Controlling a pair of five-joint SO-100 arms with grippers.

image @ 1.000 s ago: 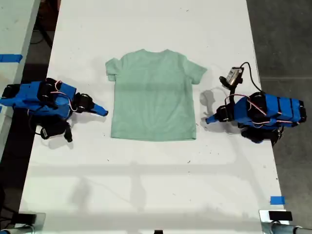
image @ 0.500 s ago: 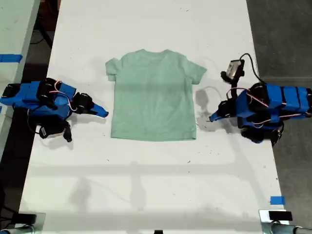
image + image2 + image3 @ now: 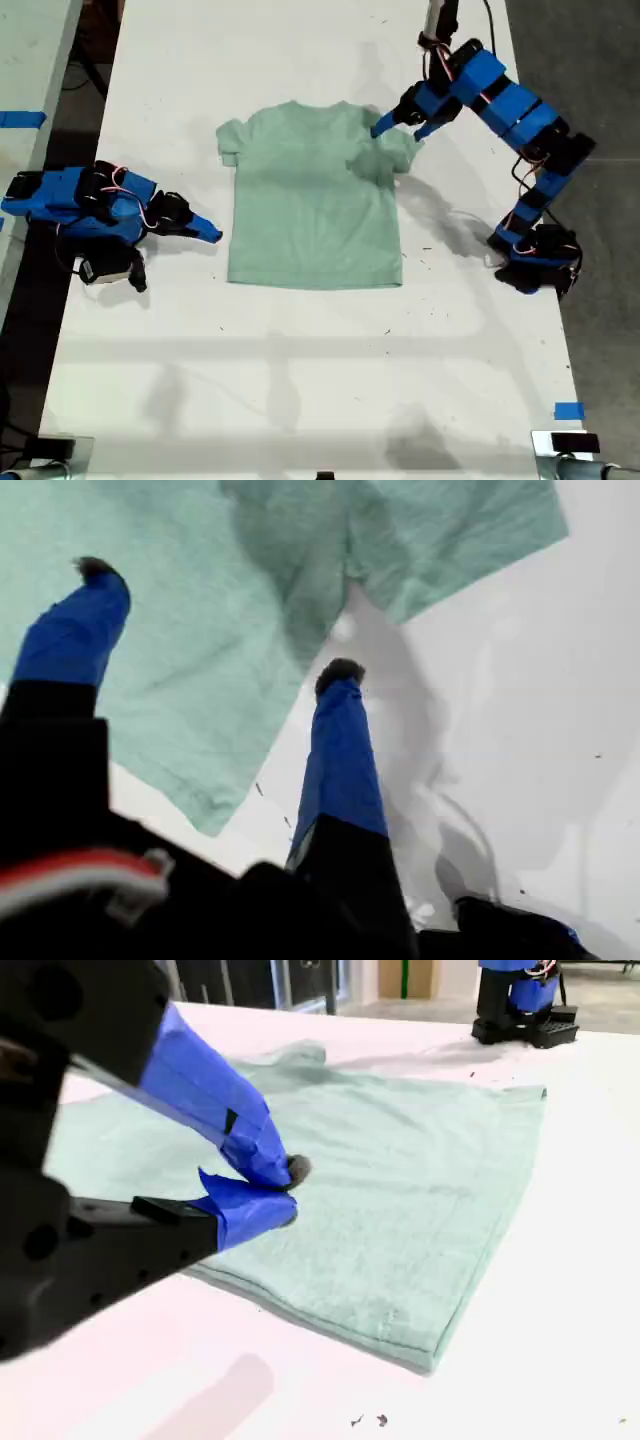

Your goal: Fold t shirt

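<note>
**Pincer over the sleeve, shirt flat on the worktop**

My first pincer (image 3: 215, 620) hangs above the shirt (image 3: 315, 195) with its jaws spread wide and nothing between them. One fingertip (image 3: 95, 570) is over the cloth; the other is over the sleeve's edge, where green meets white. In the exterior view this pincer (image 3: 400, 118) sits at about 2 o'clock from the shirt's middle, over the sleeve on that view's right, its arm reaching in raised from a base at 4 o'clock.

My second pincer (image 3: 285, 1195) lies low near the worktop (image 3: 300, 380), tips touching, gripping nothing, just beside the shirt's side edge. In the exterior view it (image 3: 208, 230) points in from 9 o'clock.

The shirt lies flat and unfolded, collar toward 12 o'clock.
</note>
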